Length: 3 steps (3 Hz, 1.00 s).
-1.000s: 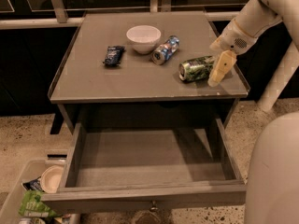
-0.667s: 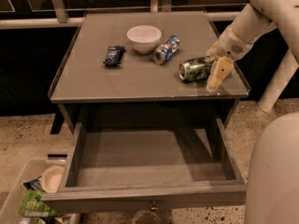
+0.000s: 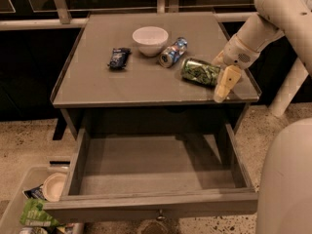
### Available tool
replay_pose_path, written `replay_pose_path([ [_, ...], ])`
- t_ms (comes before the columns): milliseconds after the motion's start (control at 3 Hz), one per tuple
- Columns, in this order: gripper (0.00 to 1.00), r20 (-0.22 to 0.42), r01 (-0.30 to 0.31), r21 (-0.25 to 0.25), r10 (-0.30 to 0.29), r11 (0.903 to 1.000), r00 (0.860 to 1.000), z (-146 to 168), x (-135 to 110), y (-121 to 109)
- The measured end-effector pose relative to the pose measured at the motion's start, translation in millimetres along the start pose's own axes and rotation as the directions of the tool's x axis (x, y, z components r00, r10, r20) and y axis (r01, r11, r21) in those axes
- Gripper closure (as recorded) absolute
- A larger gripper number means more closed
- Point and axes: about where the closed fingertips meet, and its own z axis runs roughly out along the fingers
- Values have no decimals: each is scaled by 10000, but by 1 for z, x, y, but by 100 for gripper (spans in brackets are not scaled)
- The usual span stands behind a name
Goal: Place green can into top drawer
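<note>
The green can (image 3: 199, 71) lies on its side on the right part of the tabletop (image 3: 146, 84), its silver end pointing left and slightly back. My gripper (image 3: 218, 80) is at the can's right end, low over the table. Its jaws stand open, one cream finger (image 3: 223, 85) in front of the can and the other just behind it. The top drawer (image 3: 151, 172) is pulled fully out below the table and is empty inside. Its front panel with a small knob (image 3: 159, 213) is at the bottom of the view.
On the table also stand a white bowl (image 3: 150, 39), a blue-and-silver can (image 3: 173, 52) lying next to it, and a dark blue packet (image 3: 119, 57). A bin with trash (image 3: 36, 204) sits on the floor at the lower left. My white body (image 3: 287, 179) fills the lower right.
My gripper has come down and slightly left, so that it now sits around the green can's right end. The can has turned slightly; the drawer has not moved.
</note>
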Motion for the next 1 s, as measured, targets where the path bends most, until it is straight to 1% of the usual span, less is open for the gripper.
replay_pose_path([
  [333, 0, 104, 156, 32, -156, 9999, 9998, 0, -8, -2],
  [667, 0, 104, 157, 33, -157, 9999, 9998, 0, -8, -2],
  [1000, 0, -90, 513, 343, -510, 9981, 9987, -8, -26, -3],
])
